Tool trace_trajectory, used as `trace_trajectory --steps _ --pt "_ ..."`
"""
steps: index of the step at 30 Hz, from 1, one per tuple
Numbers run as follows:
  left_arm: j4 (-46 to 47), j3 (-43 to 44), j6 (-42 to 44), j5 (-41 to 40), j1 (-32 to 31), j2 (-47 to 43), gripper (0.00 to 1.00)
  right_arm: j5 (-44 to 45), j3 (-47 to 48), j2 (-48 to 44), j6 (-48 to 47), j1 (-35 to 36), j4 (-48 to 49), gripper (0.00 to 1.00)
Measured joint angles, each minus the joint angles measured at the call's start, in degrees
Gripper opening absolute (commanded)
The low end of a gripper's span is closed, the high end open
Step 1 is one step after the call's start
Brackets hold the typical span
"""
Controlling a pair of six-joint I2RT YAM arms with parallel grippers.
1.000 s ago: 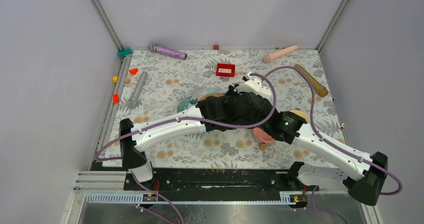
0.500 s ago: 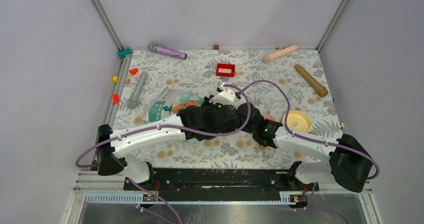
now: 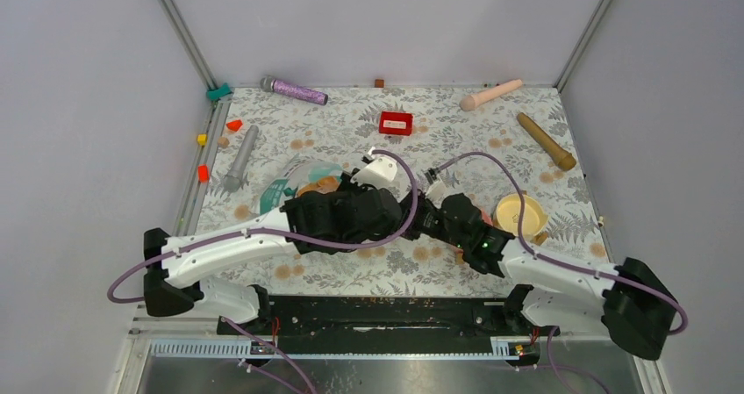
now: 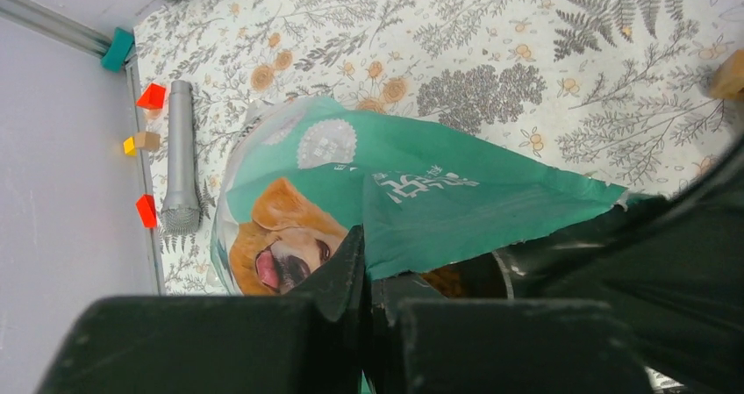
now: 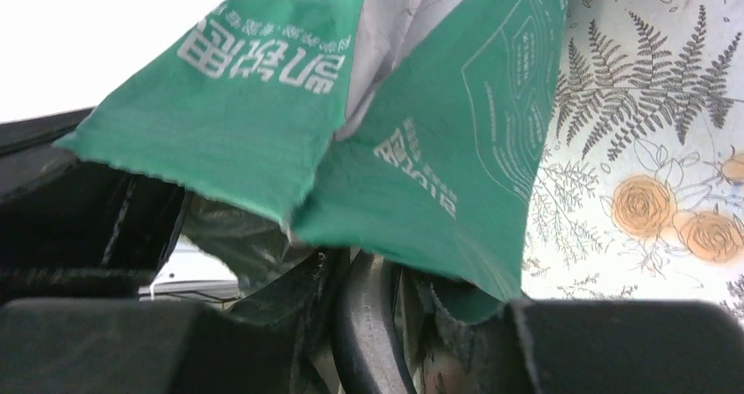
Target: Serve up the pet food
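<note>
Shifted leftward since a second ago: both arms, so we now see more of the bag (image 3: 285, 188) and the yellow bowl (image 3: 519, 211). Count: one bag, one yellow bowl, two arms. Left gripper (image 4: 367, 262): clenched on the bag's edge. Right gripper (image 5: 373, 302): clasping a dark curved handle (image 5: 361, 341) under the bag's edge. Pet food (image 4: 443, 281): inside the bag's mouth, visible from the left wrist only.

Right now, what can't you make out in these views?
- Right claw: how firmly it grips, can't tell; bag fills the right wrist view, and it is hidden from the top.
- Kibble: only a sliver at the bag mouth, left wrist view; foil hides the amount.
- Yellow bowl: too small in the top view to tell if kibble is inside.
</note>
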Motion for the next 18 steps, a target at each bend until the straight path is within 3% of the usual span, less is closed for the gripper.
trace_trajectory --steps 9,18 --pt "-0.1 -0.1 0.0 -2.4 -0.5 -3.8 0.00 2.8 -0.3 -16.6 -2.1 0.0 -17.0 0.00" --pt "0.8 -1.0 0.0 -2.9 -0.7 -4.6 0.00 3.5 -0.3 -22.7 -1.1 0.0 -23.2 0.00"
